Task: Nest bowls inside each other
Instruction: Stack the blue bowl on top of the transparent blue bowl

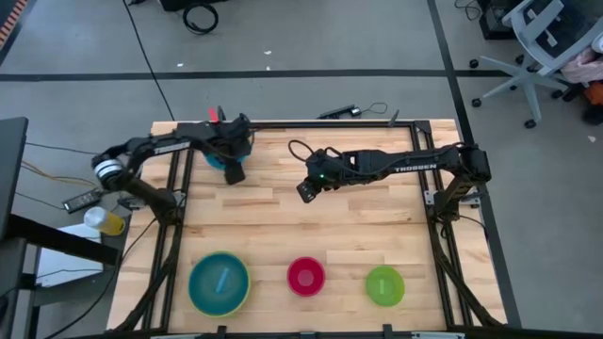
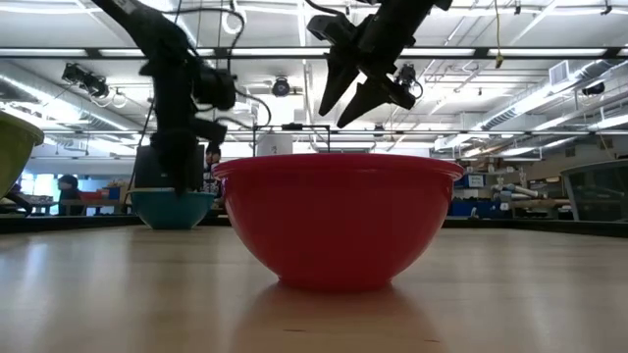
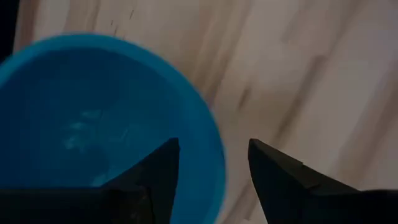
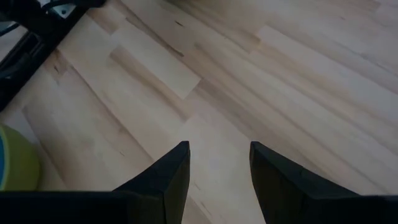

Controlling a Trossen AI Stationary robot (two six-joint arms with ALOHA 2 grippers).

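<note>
A bright blue bowl stands on the table at the far left. My left gripper is over its rim, open, with one finger above the inside and one outside; I cannot tell whether it touches. My right gripper hangs open over bare wood at mid-table and holds nothing. Along the near edge, a dark teal bowl sits inside a large yellow-green bowl. To its right stand a magenta-red bowl and a small green bowl.
Black frame rails run along the table's left and right sides. Cables and small tools lie at the far edge. Bare wood stretches between the arms and the row of bowls at the near edge.
</note>
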